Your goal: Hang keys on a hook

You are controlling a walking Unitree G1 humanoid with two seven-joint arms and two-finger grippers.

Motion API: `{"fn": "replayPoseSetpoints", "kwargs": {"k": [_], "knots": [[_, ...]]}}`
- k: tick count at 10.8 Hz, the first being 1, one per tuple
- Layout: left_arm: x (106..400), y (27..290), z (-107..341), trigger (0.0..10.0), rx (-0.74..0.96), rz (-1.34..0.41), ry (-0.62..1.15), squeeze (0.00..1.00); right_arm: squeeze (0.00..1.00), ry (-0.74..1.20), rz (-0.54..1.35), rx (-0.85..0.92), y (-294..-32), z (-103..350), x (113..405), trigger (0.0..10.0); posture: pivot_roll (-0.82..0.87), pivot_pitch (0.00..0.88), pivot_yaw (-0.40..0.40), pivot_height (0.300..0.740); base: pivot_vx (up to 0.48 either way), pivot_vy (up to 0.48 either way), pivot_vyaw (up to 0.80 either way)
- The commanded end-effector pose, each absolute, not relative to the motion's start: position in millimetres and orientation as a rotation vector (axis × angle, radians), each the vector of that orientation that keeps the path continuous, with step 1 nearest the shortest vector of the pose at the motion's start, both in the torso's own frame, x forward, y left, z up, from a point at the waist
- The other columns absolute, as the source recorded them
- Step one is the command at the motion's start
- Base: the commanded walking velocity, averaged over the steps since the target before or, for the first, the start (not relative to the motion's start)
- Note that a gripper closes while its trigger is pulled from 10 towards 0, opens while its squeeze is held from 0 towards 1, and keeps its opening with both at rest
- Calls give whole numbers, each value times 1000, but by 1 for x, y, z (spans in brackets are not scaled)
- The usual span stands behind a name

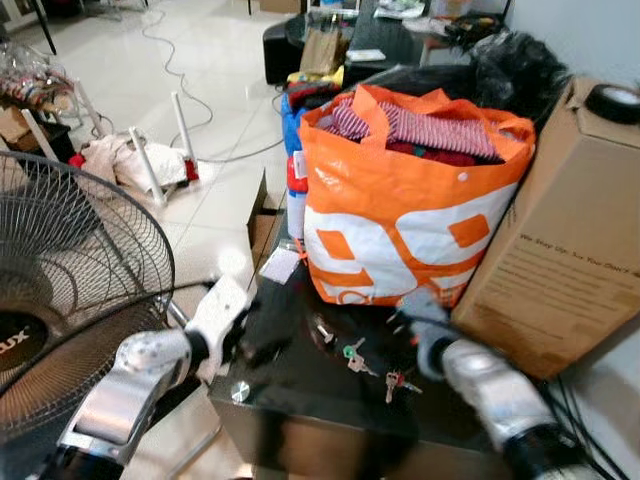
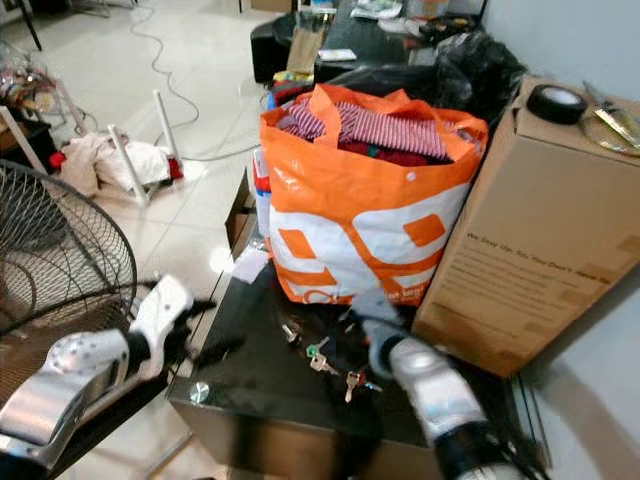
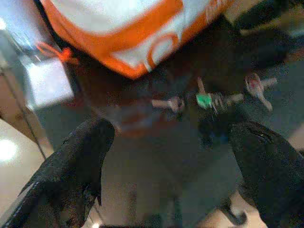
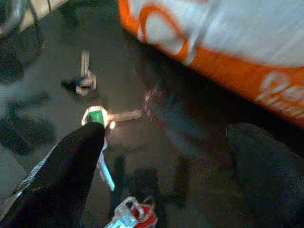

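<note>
Left eye view: one glossy black table [image 1: 300, 400], two silver arms over it. Left gripper [image 1: 262, 325] is blurred at the table's left edge; right gripper [image 1: 408, 322] is near the foot of the orange bag [image 1: 400, 215]. Keys [image 1: 357, 360] lie on the table between the two grippers, closer to the right one. Three coloured key heads are countable: green, red and a darker one further toward the left gripper. The bag is woven plastic, orange with white print, stuffed with striped fabric. A printed cardboard box [image 1: 560, 240] stands just beside the bag, on the right gripper's outer side. A wire fan grille [image 1: 70, 260] sits outboard of the left arm.

Right eye view: same scene, plus one roll of black tape [image 2: 557, 103] on top of the box. Keys still sit between the grippers.

Left wrist view: two matte black fingers [image 3: 78, 166] spread wide apart, nothing between them. Ahead of the fingertips are three keys in a row: plain metal, green-headed, red-headed. The bag's base is beyond them.

Right wrist view: fingers apart, holding nothing. One finger [image 4: 66, 175] has its tip well above the table, overlapping the green-headed key [image 4: 96, 115] in the view. A red-tagged key ring [image 4: 135, 216] lies below, beside that finger in the view, and one dark-headed key [image 4: 84, 80] lies further ahead. The table surface is reflective.
</note>
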State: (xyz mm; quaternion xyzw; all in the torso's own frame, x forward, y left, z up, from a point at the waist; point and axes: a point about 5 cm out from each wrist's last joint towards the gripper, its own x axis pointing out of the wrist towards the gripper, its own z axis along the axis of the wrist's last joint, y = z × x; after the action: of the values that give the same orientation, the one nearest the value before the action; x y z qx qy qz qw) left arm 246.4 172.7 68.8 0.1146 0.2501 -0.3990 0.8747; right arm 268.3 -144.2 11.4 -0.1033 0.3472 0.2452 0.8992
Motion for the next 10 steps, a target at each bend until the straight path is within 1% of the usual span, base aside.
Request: {"fn": "replayPoseSetpoints", "kwargs": {"k": [1,2,4,6,7,8,10], "knots": [[244,165,63,10000,280,-917,554,0,0,749,467,-234,-151,8,273,10000,-75,0,-21,740,0,0,0],[240,158,62,10000,287,-991,573,0,0,769,475,-231,-153,8,273,10000,-83,0,-26,740,0,0,0],[238,150,62,10000,280,-1072,580,0,0,808,528,-180,-153,4,270,10000,-105,0,-27,740,0,0,0],[241,149,62,10000,278,-1091,581,0,0,861,514,-71,-154,1,267,10000,-119,0,-24,740,0,0,0],[241,148,63,10000,265,-1102,578,0,0,883,504,-54,-156,-1,265,7686,-121,0,-25,740,0,0,0],[240,148,63,10000,260,-1113,580,0,0,895,478,-54,-160,-4,264,0,-120,0,-27,740,0,0,0],[239,147,63,10000,232,-1128,587,0,0,946,458,-7,-163,-10,259,0,-115,0,-32,740,0,0,0]]}}
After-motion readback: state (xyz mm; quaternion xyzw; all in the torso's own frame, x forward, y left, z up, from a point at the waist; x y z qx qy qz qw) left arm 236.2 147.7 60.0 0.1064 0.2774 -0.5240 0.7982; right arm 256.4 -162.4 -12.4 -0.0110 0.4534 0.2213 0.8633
